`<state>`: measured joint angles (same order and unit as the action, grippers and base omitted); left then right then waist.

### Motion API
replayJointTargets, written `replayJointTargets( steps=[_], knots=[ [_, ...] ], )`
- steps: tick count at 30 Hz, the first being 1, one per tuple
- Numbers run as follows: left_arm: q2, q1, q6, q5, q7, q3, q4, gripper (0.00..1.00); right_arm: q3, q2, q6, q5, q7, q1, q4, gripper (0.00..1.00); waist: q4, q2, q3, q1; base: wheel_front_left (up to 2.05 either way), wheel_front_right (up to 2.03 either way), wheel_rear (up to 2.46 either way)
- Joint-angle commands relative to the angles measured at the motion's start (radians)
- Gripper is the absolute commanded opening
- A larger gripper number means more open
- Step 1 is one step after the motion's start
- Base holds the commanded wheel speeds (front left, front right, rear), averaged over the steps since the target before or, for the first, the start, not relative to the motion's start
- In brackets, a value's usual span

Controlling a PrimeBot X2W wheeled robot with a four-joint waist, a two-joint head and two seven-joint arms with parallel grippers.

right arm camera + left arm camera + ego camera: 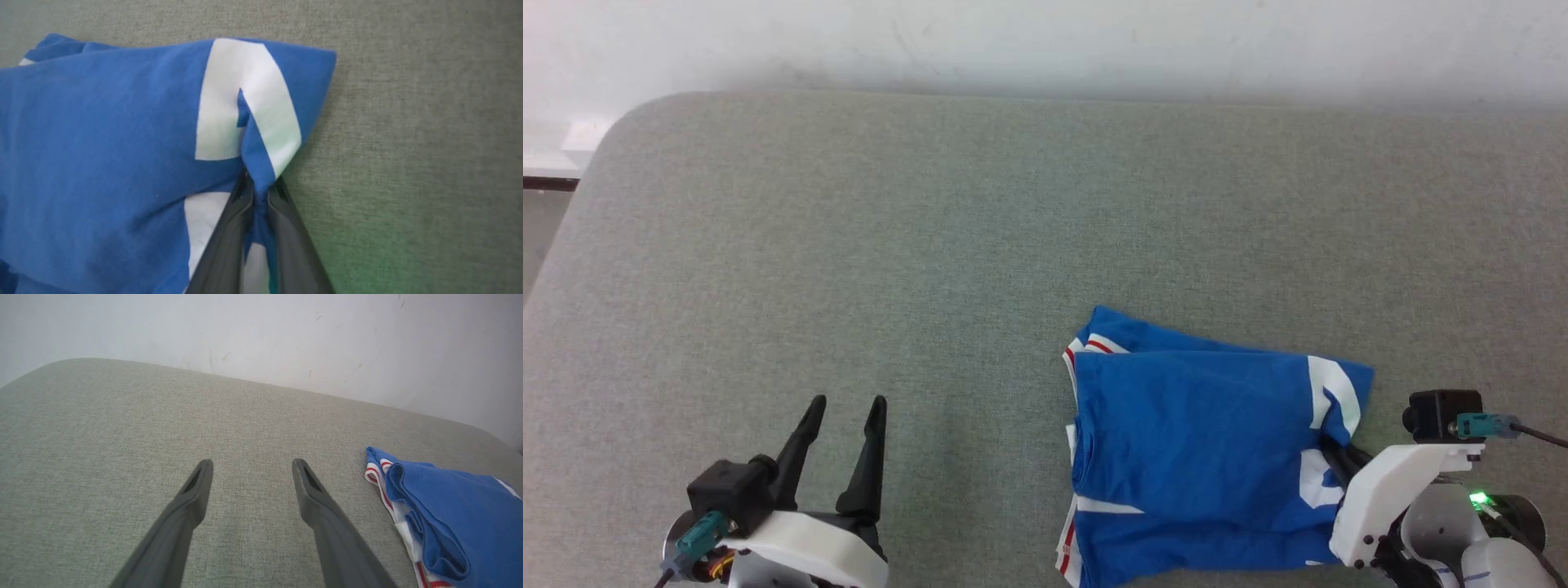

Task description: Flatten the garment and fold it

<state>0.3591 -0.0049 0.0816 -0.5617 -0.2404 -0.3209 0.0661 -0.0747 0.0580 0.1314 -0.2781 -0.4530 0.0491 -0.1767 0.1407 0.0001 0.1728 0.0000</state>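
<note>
Right gripper (258, 185) jaws are pinched tight on a small raised ridge of blue cloth at the right edge of the shirt (102, 143), just beside a white patch (216, 102). Left gripper (847, 402) jaws stand wide apart over bare grey-green padding (931, 245), holding nothing, well apart from the cloth. The shirt lies folded in a rough rectangle of layers at the padding's lower right, with red-striped sleeve edges (1086, 347) poking out on its left. It looks light, limp and stretchy, so one pinch may lift only a single layer, and corners or the hem seem surer holds

Light even, diffuse, bright; shadows faint. Head view: wall (1045, 41) washed out at 12 o'clock. Right wrist view: green cast at 5 o'clock. Left wrist view: edges bowed.
</note>
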Motion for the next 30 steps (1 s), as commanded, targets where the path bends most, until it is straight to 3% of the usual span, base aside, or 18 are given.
replayJointTargets(
  steps=[1, 10, 13, 22, 30],
  knots=[
    [0.008, -0.006, -0.001, 0.006, 0.002, -0.001, 0.001, 1.00, 0.010, -0.008, -0.001, 0.000, 0.000, 0.003, -0.017, 0.00, 0.007, -0.0001, -0.010, 0.0000, 0.00, 0.00, 0.00],
    [0.016, 0.004, 0.011, 0.009, 0.004, -0.004, -0.023, 1.00, -0.019, -0.007, -0.001, 0.084, 0.012, 0.092, 0.000, 0.00, -0.029, -0.0001, -0.022, 0.0000, 0.00, 0.00, 0.00],
    [0.019, 0.002, 0.015, 0.009, 0.005, -0.002, -0.033, 1.00, -0.025, 0.027, -0.001, 0.119, -0.017, 0.144, 0.022, 0.00, -0.052, -0.0001, -0.010, 0.0000, 0.00, 0.00, 0.00],
    [0.036, -0.042, 0.030, 0.033, 0.013, -0.001, -0.078, 1.00, -0.055, 0.254, -0.001, 0.133, -0.202, 0.282, 0.116, 0.00, -0.112, -0.0001, 0.106, 0.0000, 0.00, 0.00, 0.00],
    [0.060, -0.119, 0.058, 0.076, 0.014, 0.017, -0.162, 1.00, -0.107, 0.480, -0.001, 0.110, -0.284, 0.349, 0.175, 0.00, -0.167, -0.0001, 0.250, 0.0000, 0.00, 0.00, 0.00]
  ],
)
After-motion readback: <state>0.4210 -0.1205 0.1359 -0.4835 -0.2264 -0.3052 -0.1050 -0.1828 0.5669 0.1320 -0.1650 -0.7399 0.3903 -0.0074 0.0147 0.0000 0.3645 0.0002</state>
